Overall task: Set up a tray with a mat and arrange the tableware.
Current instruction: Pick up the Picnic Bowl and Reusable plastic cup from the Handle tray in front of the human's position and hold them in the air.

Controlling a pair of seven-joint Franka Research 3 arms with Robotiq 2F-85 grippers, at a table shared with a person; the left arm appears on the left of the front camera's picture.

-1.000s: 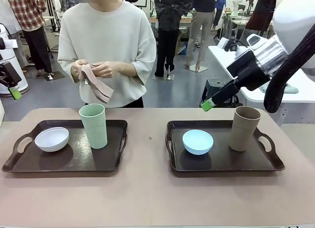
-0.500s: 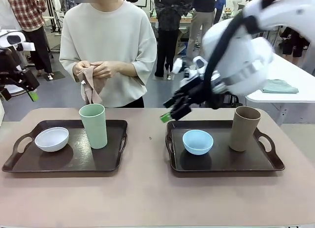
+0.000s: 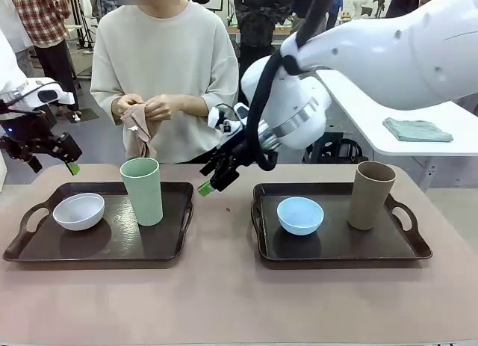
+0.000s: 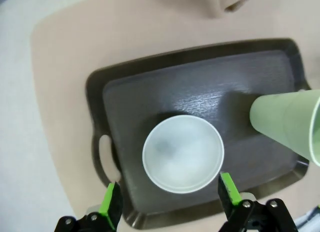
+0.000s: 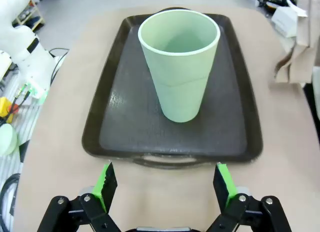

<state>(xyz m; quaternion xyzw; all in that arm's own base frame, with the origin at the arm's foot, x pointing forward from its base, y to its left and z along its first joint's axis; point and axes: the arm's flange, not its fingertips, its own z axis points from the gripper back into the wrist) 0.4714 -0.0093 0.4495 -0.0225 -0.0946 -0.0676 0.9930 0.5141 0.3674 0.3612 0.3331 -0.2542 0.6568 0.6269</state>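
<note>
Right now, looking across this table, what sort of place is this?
Likely a robotics lab or test hall: a big white robot arm reaches over the table, a person opposite holds a cloth, and other people and a white worktable stand behind.

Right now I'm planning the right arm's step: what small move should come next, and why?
Probably ease the right end effector forward toward the pale green cup. Its jaws stand open, wider than the cup, which stands upright straight ahead on the dark tray and is not yet between them.
</note>
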